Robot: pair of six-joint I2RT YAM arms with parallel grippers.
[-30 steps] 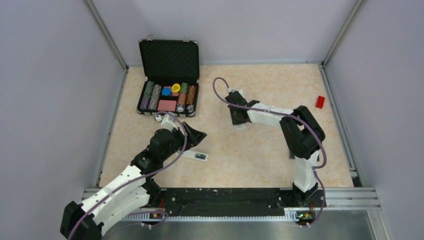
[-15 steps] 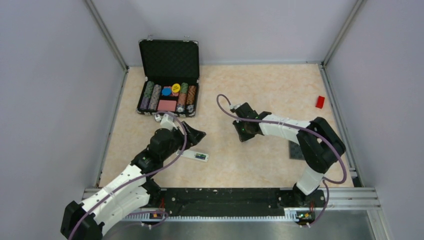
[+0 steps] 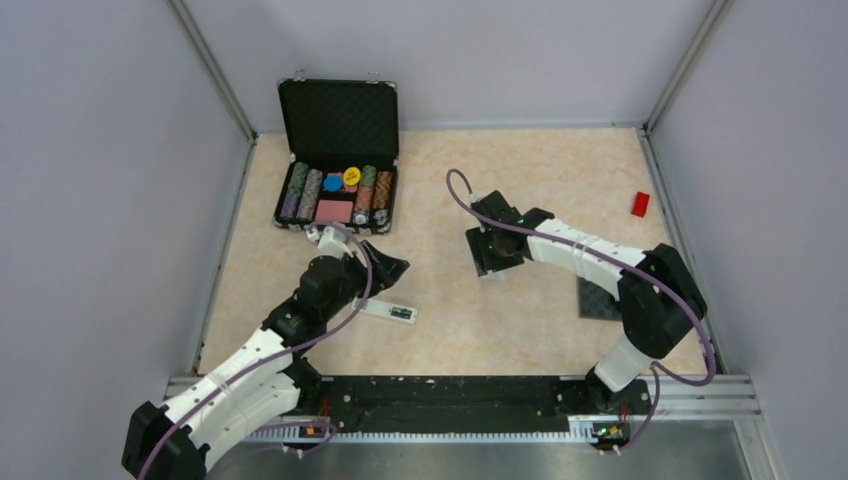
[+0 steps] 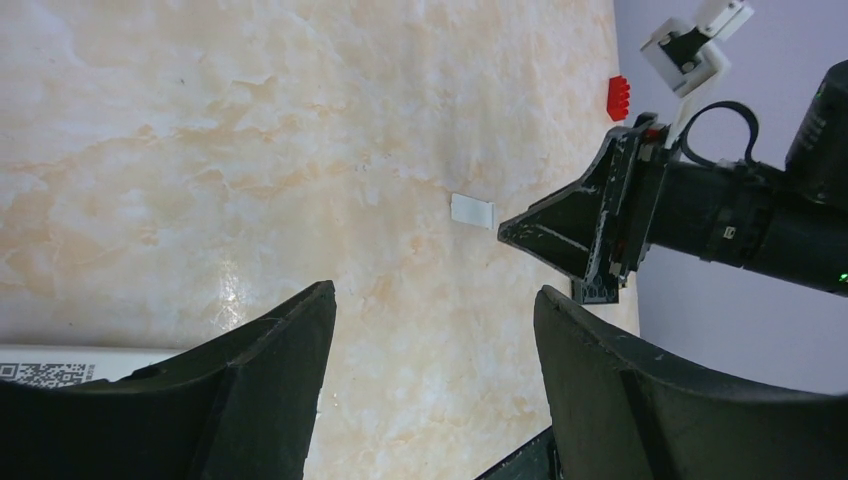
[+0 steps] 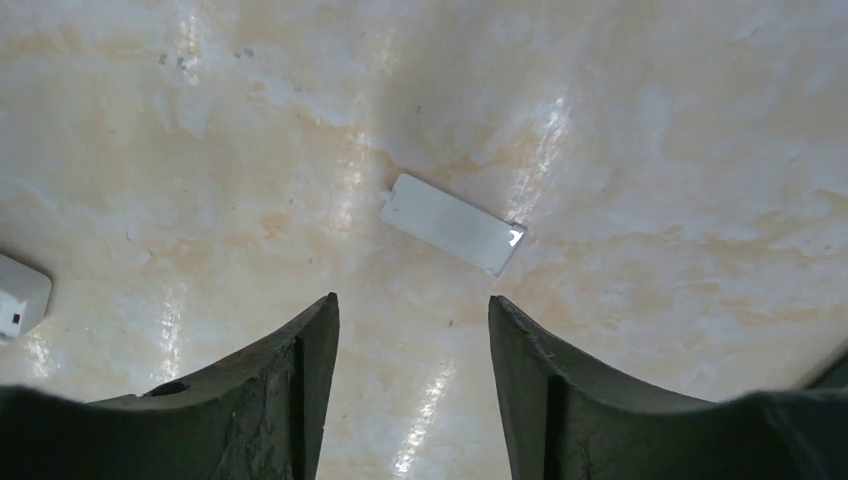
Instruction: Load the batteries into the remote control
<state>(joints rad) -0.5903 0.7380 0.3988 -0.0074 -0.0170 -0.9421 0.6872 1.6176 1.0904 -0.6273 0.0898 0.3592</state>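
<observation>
Beige marbled tabletop (image 3: 540, 170) between grey walls (image 3: 100, 150), left gripper (image 4: 432, 300) gaped empty centre-left, right gripper (image 5: 412, 305) hung parted, empty, over cover plate (image 5: 452, 224).

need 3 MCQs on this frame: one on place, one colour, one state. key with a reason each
1. Where is the small red plastic block?
A. at the far right edge of the beige marbled table
B. at the front left corner
C. at the centre

2. What colour is the short flat rectangular cover plate?
A. black
B. white
C. green

3. What state is the right end effector in?
A. shut on the plate
B. shut on the red block
C. open, with the plate lying flat beyond its fingertips, untouched

Key:
1 A, since the top view shows the block alone at the right edge.
2 B, since the right wrist view shows the plate white against the beige surface.
3 C, since the fingers stand apart with only bare table between them.
</observation>
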